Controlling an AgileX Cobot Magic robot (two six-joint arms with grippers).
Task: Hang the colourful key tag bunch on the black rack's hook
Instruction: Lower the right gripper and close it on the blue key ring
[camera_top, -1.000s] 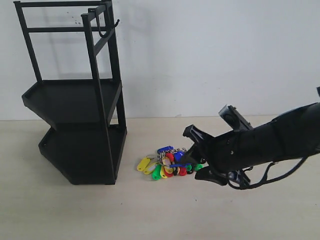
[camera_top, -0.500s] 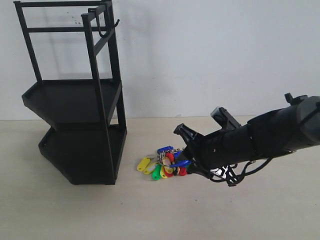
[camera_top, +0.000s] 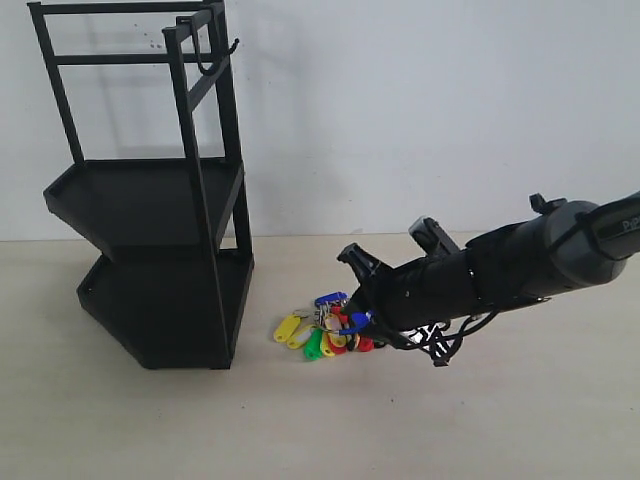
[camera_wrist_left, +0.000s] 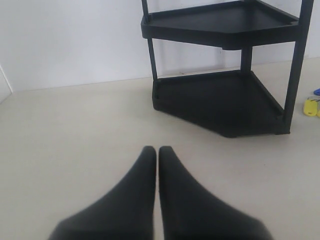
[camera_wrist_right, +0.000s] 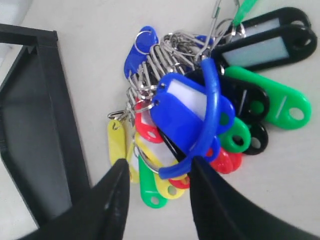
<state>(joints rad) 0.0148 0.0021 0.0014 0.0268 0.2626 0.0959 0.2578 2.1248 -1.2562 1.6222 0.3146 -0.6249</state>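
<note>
The colourful key tag bunch (camera_top: 325, 331) lies on the table just right of the black rack (camera_top: 150, 210). In the right wrist view the bunch (camera_wrist_right: 195, 120) fills the middle, and its blue-sleeved wire loop (camera_wrist_right: 210, 120) arches over a blue tag. My right gripper (camera_wrist_right: 159, 167) is open, its fingers straddling the lower end of the blue loop; one finger touches the loop. In the exterior view the right gripper (camera_top: 362, 300) sits right over the bunch. The hook (camera_top: 207, 62) hangs at the rack's top. My left gripper (camera_wrist_left: 157, 150) is shut and empty, well above the table before the rack (camera_wrist_left: 220, 100).
A white wall stands behind the table. The rack's lower tray (camera_wrist_right: 35, 150) lies close beside the bunch in the right wrist view. A yellow tag (camera_wrist_left: 311, 106) peeks in at the edge of the left wrist view.
My right arm has slid left and lower towards the rack, bringing the open gripper onto the key tag bunch. The bunch and rack have stayed in place.
</note>
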